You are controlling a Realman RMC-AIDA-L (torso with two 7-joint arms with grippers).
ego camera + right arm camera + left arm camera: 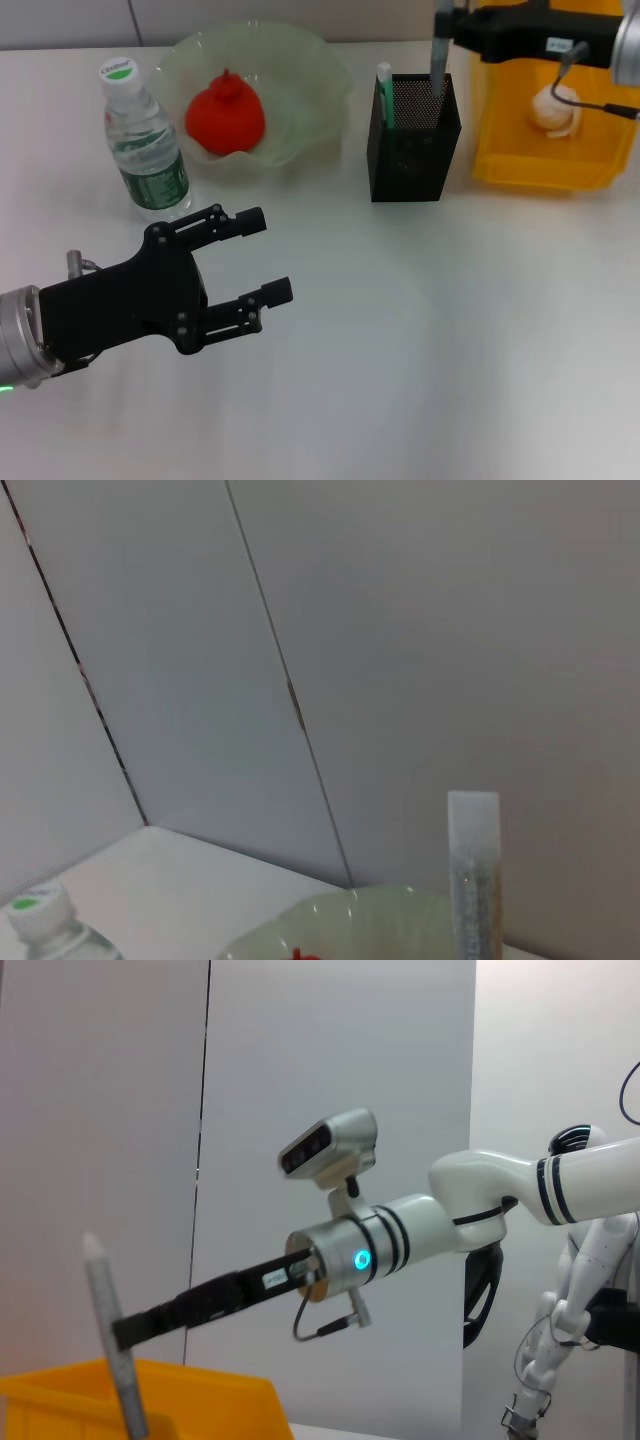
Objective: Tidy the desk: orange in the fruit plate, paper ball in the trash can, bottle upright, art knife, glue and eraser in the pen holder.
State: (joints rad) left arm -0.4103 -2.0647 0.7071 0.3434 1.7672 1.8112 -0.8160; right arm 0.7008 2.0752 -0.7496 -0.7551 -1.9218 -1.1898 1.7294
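My right gripper (446,24) hangs over the black mesh pen holder (413,140), shut on the grey art knife (439,62), whose lower end dips into the holder. The left wrist view shows that knife (113,1355) upright in the black fingers (160,1315). A white and green glue stick (384,94) stands in the holder's corner. The orange (226,116) lies in the fruit plate (320,80). The bottle (144,140) stands upright beside it. The paper ball (555,108) rests in the yellow trash can (520,165). My left gripper (268,255) hovers open at the front left. The eraser is out of view.
Bare white table spreads across the front and right, between my left gripper and the trash can. A grey panelled wall (300,660) runs behind the desk. The right arm's white links (480,1195) reach in from the far right.
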